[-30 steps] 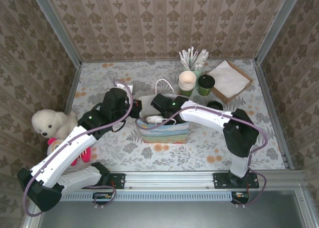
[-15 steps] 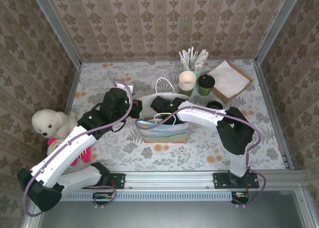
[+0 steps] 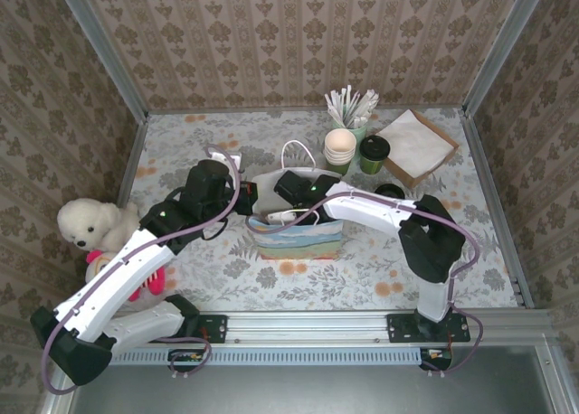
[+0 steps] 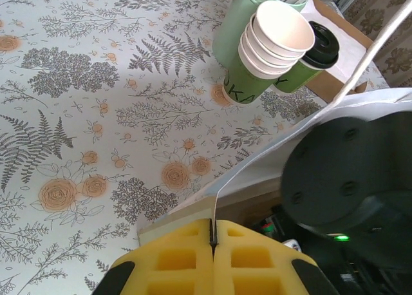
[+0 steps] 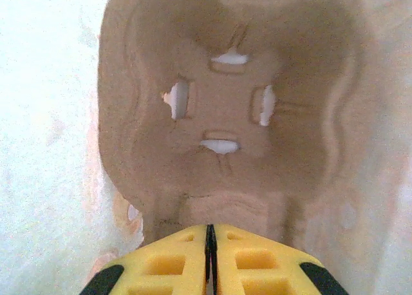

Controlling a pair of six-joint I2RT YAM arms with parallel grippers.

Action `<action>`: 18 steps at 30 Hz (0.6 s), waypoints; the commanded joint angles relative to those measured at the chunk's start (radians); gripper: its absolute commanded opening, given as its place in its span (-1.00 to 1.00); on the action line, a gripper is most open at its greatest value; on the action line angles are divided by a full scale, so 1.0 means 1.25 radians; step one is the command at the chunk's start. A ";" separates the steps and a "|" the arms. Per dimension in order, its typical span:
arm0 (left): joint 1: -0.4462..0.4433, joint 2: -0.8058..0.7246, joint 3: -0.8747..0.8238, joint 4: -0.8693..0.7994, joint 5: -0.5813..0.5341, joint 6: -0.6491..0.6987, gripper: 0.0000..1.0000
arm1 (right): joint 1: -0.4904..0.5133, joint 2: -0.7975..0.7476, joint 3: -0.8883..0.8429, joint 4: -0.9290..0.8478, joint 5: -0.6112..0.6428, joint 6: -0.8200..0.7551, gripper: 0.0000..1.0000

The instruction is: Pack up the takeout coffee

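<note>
The takeout coffee [image 3: 374, 154], a green cup with a black lid, stands at the back of the table beside a stack of lidless cups [image 3: 339, 149]; the left wrist view shows the same coffee [image 4: 312, 53]. The paper bag [image 3: 298, 239] stands mid-table. My left gripper [image 4: 212, 234] is shut on the bag's white rim [image 4: 277, 150], holding it open at its left end [image 3: 251, 202]. My right gripper [image 5: 209, 234] reaches down inside the bag, its pads together with only a hairline slit. A brown pulp cup carrier [image 5: 225, 102] lies flat on the bag's bottom just ahead of them.
A green holder of wooden stirrers [image 3: 351, 116] and a box of napkins [image 3: 414, 145] stand at the back right. A round black-lidded thing [image 3: 390, 192] sits by the right forearm. A white plush toy [image 3: 90, 224] lies at the left wall.
The right arm's elbow has shifted slightly while its wrist stays in the bag. The left arm and the bag have not moved.
</note>
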 commanded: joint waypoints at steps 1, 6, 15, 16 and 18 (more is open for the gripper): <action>0.005 -0.014 -0.007 -0.009 -0.008 0.013 -1.00 | -0.001 -0.059 -0.039 0.067 -0.014 0.013 -0.76; 0.007 -0.006 -0.001 -0.013 -0.005 0.006 -1.00 | 0.002 -0.034 -0.101 0.120 0.001 0.008 -0.75; 0.012 0.009 0.026 -0.034 0.012 0.030 -1.00 | -0.001 -0.005 -0.063 0.070 -0.001 -0.005 -0.67; 0.012 0.005 0.021 -0.033 0.005 0.023 -1.00 | -0.001 -0.009 -0.055 0.062 -0.010 -0.005 -0.65; 0.011 -0.010 0.002 -0.022 -0.001 0.011 -1.00 | 0.000 -0.021 -0.034 0.037 -0.036 0.002 -0.59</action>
